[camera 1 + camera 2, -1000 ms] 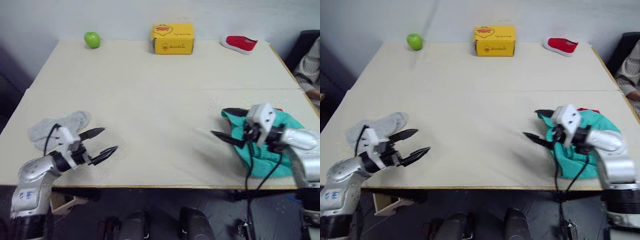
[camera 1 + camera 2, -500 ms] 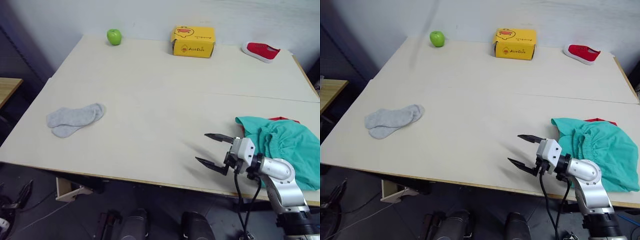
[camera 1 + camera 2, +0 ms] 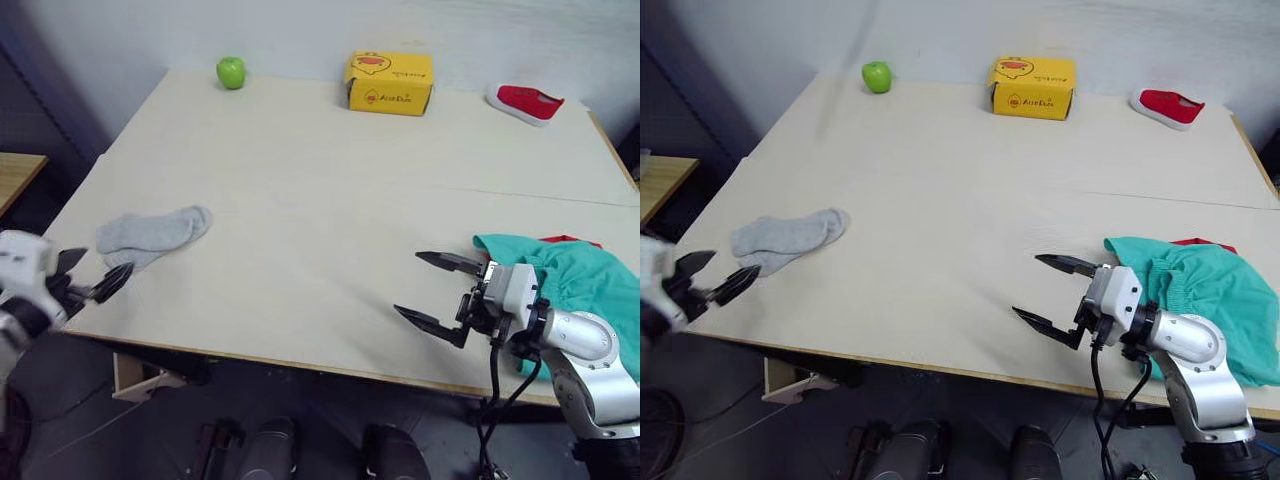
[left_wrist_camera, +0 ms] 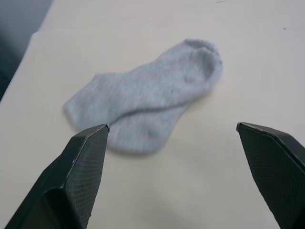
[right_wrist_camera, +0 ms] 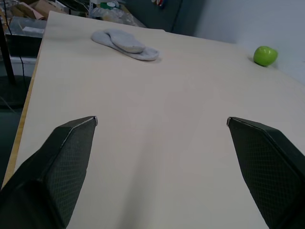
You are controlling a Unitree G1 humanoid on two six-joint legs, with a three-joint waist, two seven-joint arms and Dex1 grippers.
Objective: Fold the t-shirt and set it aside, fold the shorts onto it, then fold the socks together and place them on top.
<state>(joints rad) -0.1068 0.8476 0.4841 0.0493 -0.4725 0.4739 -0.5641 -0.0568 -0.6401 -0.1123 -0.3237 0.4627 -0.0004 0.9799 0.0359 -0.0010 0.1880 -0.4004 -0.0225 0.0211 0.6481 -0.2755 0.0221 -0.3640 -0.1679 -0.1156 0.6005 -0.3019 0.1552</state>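
The light grey socks point(image 3: 155, 232) lie overlapping on the table's front left. My left gripper point(image 3: 108, 260) is open at the front left edge, just short of the socks point(image 4: 147, 100) and empty. The teal shorts point(image 3: 580, 285) lie crumpled at the front right, on top of the red t-shirt point(image 3: 565, 240), of which a thin strip shows at their far edge. My right gripper point(image 3: 407, 283) stands open and empty above the table, a little left of the shorts. In its wrist view the socks point(image 5: 125, 42) lie far across the table.
A green apple point(image 3: 231, 72), a yellow box point(image 3: 389, 83) and a small red shoe point(image 3: 530, 101) stand along the table's far edge. A wooden side table point(image 3: 15, 175) is beyond the left edge. Bare tabletop point(image 3: 300, 200) spans the middle.
The camera has swung. My right gripper has left the shorts and now stands left of them. My left gripper went out of sight, then came back at the front left edge by the socks.
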